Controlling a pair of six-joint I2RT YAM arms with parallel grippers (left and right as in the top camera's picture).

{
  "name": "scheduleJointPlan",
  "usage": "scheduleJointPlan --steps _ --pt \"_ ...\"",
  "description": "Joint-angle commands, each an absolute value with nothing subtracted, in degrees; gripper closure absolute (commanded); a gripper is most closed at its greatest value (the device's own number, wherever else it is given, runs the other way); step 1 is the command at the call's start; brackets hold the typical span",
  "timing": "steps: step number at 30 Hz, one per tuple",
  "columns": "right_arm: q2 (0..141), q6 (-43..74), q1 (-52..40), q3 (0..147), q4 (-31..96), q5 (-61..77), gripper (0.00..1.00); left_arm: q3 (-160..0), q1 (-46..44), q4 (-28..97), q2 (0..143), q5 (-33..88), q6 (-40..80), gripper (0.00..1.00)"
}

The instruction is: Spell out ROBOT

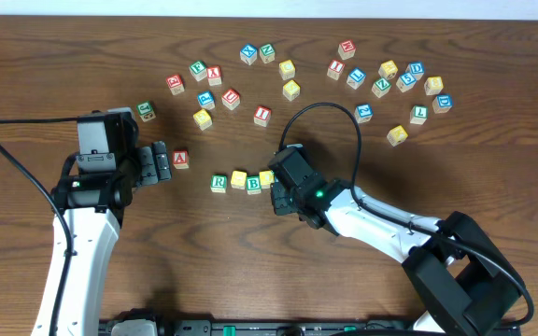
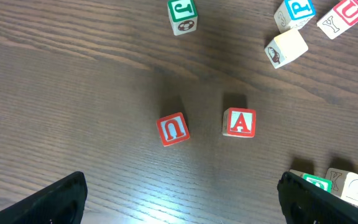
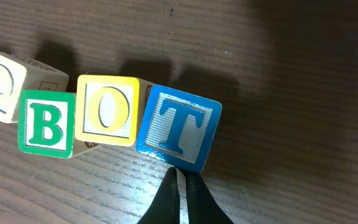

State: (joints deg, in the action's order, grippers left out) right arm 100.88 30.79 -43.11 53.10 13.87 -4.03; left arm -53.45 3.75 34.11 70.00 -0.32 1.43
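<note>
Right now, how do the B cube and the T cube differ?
The B cube has a green letter; the T cube has a blue one. The B cube lines up with the row; the T cube is turned askew. The shut right gripper sits at the T cube's edge, away from the B cube. Both are letter cubes in one row.

Left arm (image 1: 77, 252) and right arm (image 1: 381, 224) are white, black-jointed (looping cables (image 1: 330, 105)).
</note>
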Motion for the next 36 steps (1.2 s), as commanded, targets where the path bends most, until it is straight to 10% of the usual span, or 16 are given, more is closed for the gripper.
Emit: scheduleJointPlan --steps 1,36 --pt "101.27 29.67 -43.44 53.52 13.47 -5.56 0.99 -55.09 3.95 34.24 70.0 -0.43 1.19 0.04" --pt "101.27 34.28 -42.44 53.52 19.59 -5.72 0.99 -55.09 3.95 34.24 70.0 -0.43 1.19 0.04"
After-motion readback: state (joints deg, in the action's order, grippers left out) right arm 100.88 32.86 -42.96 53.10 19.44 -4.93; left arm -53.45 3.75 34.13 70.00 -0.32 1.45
